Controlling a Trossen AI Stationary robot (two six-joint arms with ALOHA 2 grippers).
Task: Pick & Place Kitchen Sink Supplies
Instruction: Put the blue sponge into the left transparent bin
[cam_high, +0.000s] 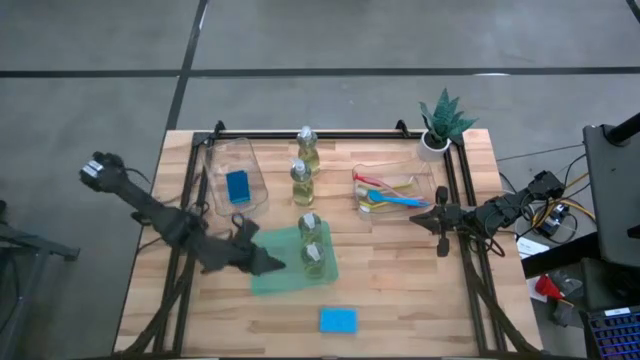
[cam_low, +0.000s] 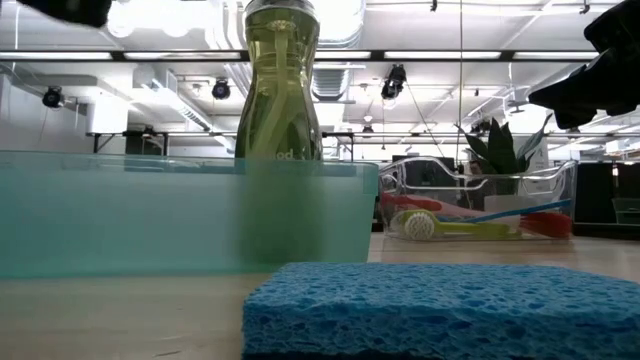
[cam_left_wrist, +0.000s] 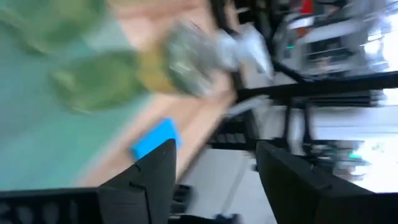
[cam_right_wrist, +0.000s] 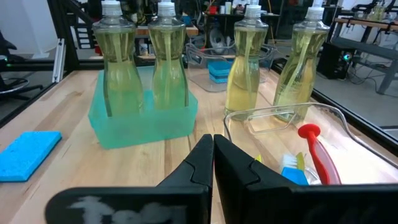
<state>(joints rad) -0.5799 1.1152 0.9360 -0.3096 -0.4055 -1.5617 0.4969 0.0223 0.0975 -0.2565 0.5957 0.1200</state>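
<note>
Two clear bottles of yellowish liquid (cam_high: 311, 240) stand inside a teal bin (cam_high: 280, 275). Two more bottles (cam_high: 303, 165) stand on the wood behind it; all of them show upright in the right wrist view (cam_right_wrist: 168, 59). One blue sponge (cam_high: 338, 320) lies flat near the table's near edge, another (cam_high: 237, 187) in the left clear bin. Red, yellow and blue brushes (cam_high: 385, 192) lie in the right clear bin. My left gripper (cam_high: 265, 262) hovers open and empty at the teal bin's left edge. My right gripper (cam_high: 440, 215) is shut and empty, just right of the brush bin.
A small potted plant (cam_high: 440, 125) stands at the far right corner. The left clear bin (cam_high: 232, 160) and right clear bin (cam_high: 400, 172) flank the bottle row. Black frame rails (cam_high: 190, 180) run along the table's sides. Bare wood shows around the loose sponge.
</note>
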